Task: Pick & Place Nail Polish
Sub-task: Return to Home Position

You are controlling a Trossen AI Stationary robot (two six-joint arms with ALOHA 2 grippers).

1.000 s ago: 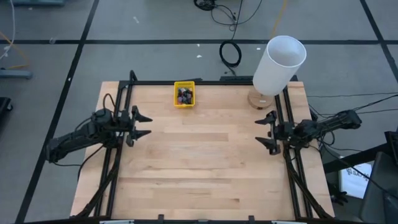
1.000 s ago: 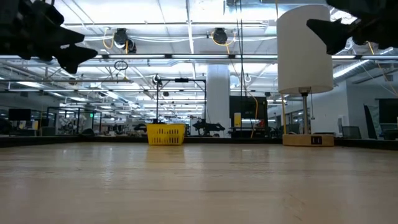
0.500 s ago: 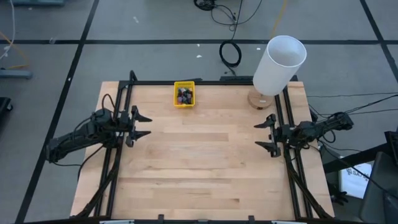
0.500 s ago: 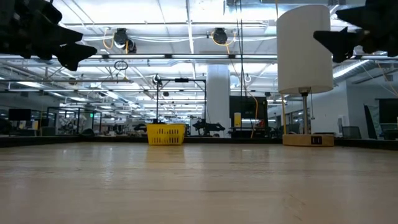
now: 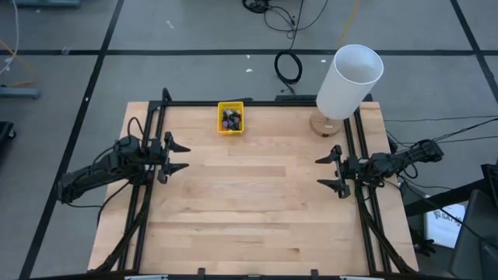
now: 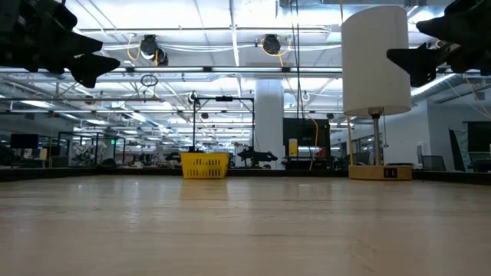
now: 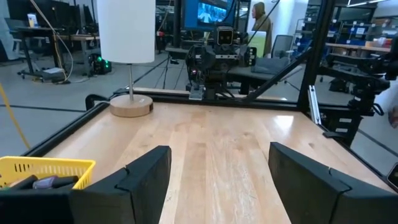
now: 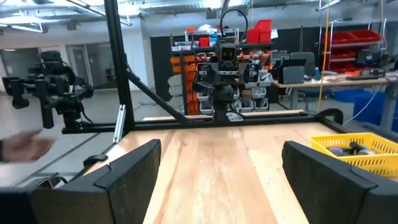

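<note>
Two spread, empty claws: left claw point(image 5: 185, 156) mid-left, right claw point(image 5: 318, 173) mid-right; nail polish point(image 5: 231, 119) in yellow bin point(image 5: 219, 118). Retract level, clear of lamp point(image 5: 350, 78).

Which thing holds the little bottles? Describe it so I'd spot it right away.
The wooden table has a white-shaded lamp at its far edge. Near the middle of that edge sits a small yellow bin, the only yellow thing on the table, holding tiny nail polish bottles.
</note>
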